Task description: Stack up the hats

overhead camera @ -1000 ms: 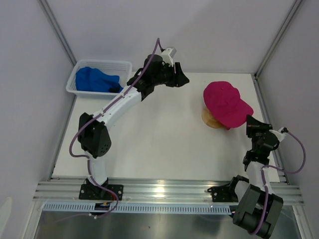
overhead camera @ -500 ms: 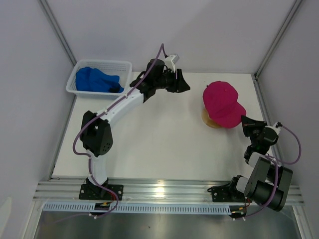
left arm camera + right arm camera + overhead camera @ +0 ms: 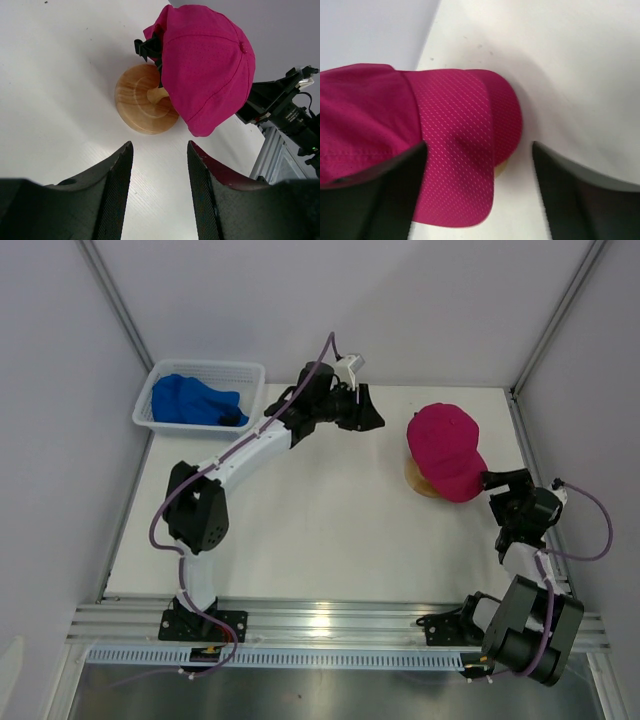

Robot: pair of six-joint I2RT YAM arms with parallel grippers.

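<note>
A magenta-pink hat (image 3: 447,448) sits on the round wooden stand (image 3: 423,483) at the right of the table. In the right wrist view one pink brim lies beside the crown. My right gripper (image 3: 497,480) is at the brim's tip, open; the brim reaches between the wide jaws and neither finger presses on it. Royal blue hats (image 3: 195,400) lie crumpled in the white basket (image 3: 208,368) at the back left. My left gripper (image 3: 366,410) hovers open and empty left of the stand, facing the pink hat (image 3: 207,65) and the stand (image 3: 145,106).
Metal frame posts stand at the back left and back right corners. The table's right edge and rail (image 3: 272,150) run just behind my right arm (image 3: 280,102). Bare white tabletop (image 3: 320,520) lies between the two arms.
My right gripper has gone from shut to open and moved up to the pink brim; the hat has shifted slightly left on the stand. My left gripper has drifted a little to the right.
</note>
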